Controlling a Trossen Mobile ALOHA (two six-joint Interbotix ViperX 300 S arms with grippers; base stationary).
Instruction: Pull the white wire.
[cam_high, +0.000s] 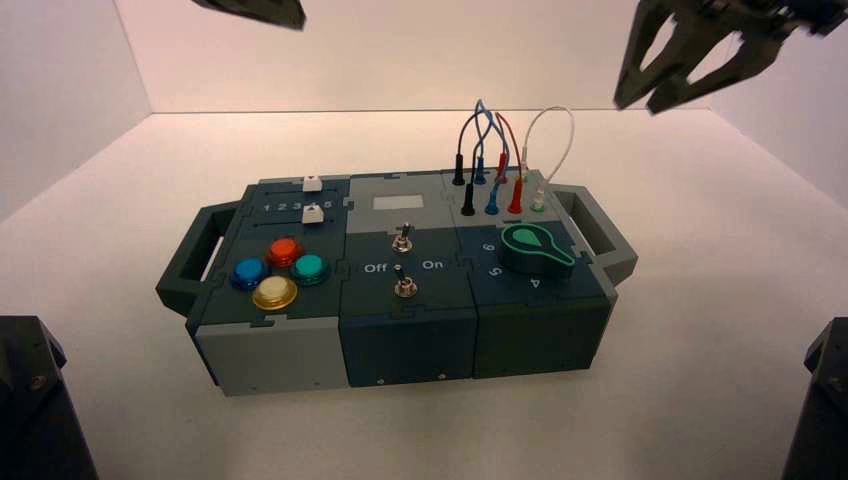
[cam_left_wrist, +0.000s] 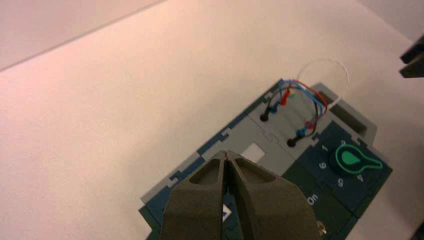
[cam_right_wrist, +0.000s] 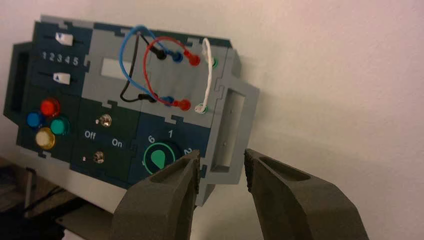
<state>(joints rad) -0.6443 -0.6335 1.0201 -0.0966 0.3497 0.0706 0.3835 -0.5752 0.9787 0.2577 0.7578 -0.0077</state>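
While white wire (cam_right_wrist: 208, 75) sits plugged | R end effector (cam_right_wrist: 221, 161) open, empty.

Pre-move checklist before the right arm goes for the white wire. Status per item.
1. White wire seated at both ends: ok, both plug tips sit in the green-ringed sockets.
2. Right gripper open: ok, a clear gap shows between the fingers.
3. Right gripper at the wire: not ok, it hangs high above the box, off the right end, nothing between the fingers.
4. Wire loop free to grasp: ok, it arches apart from the red wire beside it.
5. Left gripper out of the way: ok, shut, raised over the box's left part, far from the wires.
6. Which plug comes out first: cannot tell.
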